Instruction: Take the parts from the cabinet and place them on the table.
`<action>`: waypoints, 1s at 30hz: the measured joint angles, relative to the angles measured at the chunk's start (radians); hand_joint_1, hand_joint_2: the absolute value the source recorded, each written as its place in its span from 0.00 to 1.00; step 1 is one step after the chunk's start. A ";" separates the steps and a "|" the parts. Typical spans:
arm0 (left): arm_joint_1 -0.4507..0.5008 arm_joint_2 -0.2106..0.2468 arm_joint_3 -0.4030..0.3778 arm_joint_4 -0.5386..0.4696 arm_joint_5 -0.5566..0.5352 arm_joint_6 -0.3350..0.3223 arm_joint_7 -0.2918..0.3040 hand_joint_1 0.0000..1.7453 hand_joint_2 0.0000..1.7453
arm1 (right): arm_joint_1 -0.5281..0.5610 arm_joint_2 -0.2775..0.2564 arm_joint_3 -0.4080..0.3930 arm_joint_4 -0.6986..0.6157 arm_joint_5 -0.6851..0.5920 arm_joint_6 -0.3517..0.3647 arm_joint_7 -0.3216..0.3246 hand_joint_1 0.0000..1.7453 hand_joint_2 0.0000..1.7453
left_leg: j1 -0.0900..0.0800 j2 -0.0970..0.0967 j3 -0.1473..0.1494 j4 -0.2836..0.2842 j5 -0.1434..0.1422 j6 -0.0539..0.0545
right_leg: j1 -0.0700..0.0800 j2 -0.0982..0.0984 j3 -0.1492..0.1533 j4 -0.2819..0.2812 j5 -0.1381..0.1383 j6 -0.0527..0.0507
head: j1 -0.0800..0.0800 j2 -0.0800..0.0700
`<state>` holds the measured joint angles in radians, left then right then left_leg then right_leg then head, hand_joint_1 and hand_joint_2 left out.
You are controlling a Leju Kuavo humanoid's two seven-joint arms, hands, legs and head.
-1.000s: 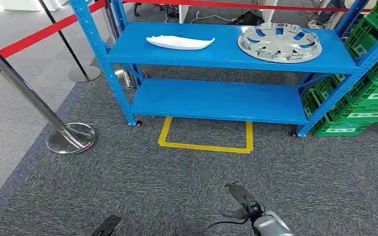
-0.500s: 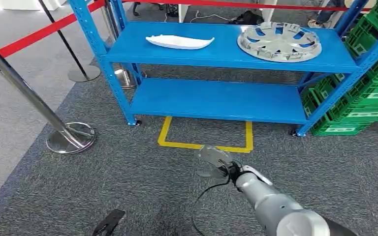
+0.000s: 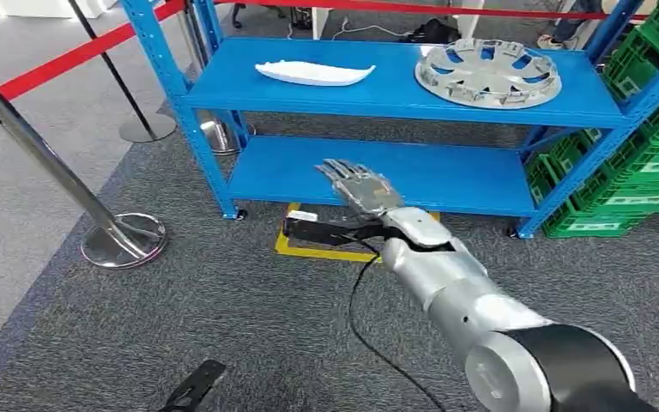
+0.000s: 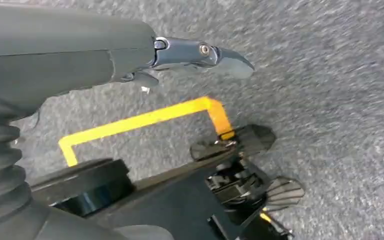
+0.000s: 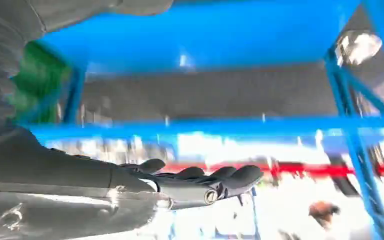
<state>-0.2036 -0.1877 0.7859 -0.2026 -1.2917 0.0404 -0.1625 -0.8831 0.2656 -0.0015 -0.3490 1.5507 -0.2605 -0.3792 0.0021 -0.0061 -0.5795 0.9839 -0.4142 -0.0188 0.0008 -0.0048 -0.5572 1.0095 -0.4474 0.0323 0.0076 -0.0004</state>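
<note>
- right hand [image 3: 362, 189] reaching toward blue cabinet [image 3: 395, 94], fingers spread apart, holding nothing
- left hand [image 4: 130, 60] hanging low over carpet, finger state unclear
- white part [image 3: 313, 73] and silver wheel cover [image 3: 487, 74] lying on top shelf, well apart

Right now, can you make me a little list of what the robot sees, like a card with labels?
place: blue rack on grey carpet
top shelf: white part on the left, silver wheel cover on the right
lower shelf: bare blue
right hand: raised toward the rack, fingers spread, holding nothing
left hand: low over the carpet, holding nothing
floor: yellow tape square
beside the rack: green crates, red rope barrier
</note>
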 joint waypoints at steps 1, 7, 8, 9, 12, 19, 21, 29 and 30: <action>0.000 0.000 -0.005 0.000 -0.001 0.001 0.000 0.00 1.00 | -0.011 -0.006 0.041 -0.005 0.000 -0.001 0.005 0.00 1.00 | 0.000 0.000 0.000 0.000 0.000 0.000 | 0.000 0.000 0.000 0.000 0.000 0.000 | 0.000 0.000; -0.001 -0.003 -0.015 0.000 -0.005 0.003 -0.003 0.00 1.00 | -0.031 -0.026 0.167 -0.020 -0.001 -0.006 0.018 0.00 1.00 | 0.000 0.000 -0.001 0.000 0.000 0.000 | 0.000 0.000 -0.001 0.000 0.000 0.000 | 0.000 0.000; -0.002 -0.003 -0.018 0.000 -0.006 0.005 -0.007 0.00 1.00 | -0.035 -0.030 0.185 -0.020 0.000 -0.011 0.031 0.00 1.00 | 0.000 0.000 -0.001 0.000 0.000 0.000 | 0.000 0.000 -0.001 0.000 0.000 0.000 | 0.000 0.000; -0.002 -0.003 -0.024 0.000 -0.006 0.013 -0.014 0.00 1.00 | -0.043 -0.036 0.213 -0.020 0.000 -0.016 0.053 0.00 1.00 | 0.000 0.000 -0.001 0.000 0.000 0.000 | 0.000 0.000 -0.001 0.000 0.000 0.000 | 0.000 0.000; -0.002 -0.004 -0.030 0.000 -0.005 0.034 -0.027 0.00 1.00 | -0.076 -0.066 0.290 -0.020 0.000 -0.014 0.112 0.00 1.00 | 0.000 0.000 -0.002 0.000 0.001 0.001 | 0.000 0.000 -0.002 0.000 0.001 0.000 | 0.000 0.000; -0.003 -0.005 -0.036 0.000 -0.011 0.045 -0.029 0.00 1.00 | -0.147 -0.172 0.409 -0.017 -0.005 0.054 0.226 0.00 1.00 | -0.001 0.000 -0.003 0.001 0.001 0.002 | -0.001 0.000 -0.003 0.000 0.002 0.002 | 0.000 0.000; -0.003 -0.005 -0.043 0.000 -0.016 0.034 -0.026 0.00 1.00 | -0.154 -0.206 0.418 -0.011 -0.009 0.087 0.266 0.00 1.00 | -0.002 0.000 -0.004 0.001 0.001 0.002 | -0.001 -0.001 -0.003 0.000 0.003 0.002 | 0.000 0.000; -0.006 -0.004 -0.060 0.000 -0.019 -0.017 -0.022 0.00 0.00 | -0.161 -0.287 0.427 0.010 -0.070 0.116 0.329 0.00 1.00 | -0.002 0.000 -0.004 0.001 0.001 0.002 | -0.002 0.000 -0.003 0.000 0.003 0.003 | 0.000 0.000; -0.006 -0.004 -0.060 0.000 -0.018 -0.021 -0.022 0.00 0.00 | -0.162 -0.290 0.427 0.012 -0.073 0.117 0.332 0.00 1.00 | -0.002 0.000 -0.004 0.001 0.001 0.002 | -0.002 0.000 -0.003 0.000 0.003 0.003 | 0.000 0.000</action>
<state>-0.2094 -0.1919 0.7263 -0.2026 -1.3092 0.0194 -0.1843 -1.0450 -0.0248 0.4253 -0.3372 1.4778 -0.1438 -0.0469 0.0002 -0.0066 -0.5833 0.9853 -0.4127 -0.0166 -0.0009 -0.0048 -0.5607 1.0090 -0.4443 0.0350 0.0076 -0.0004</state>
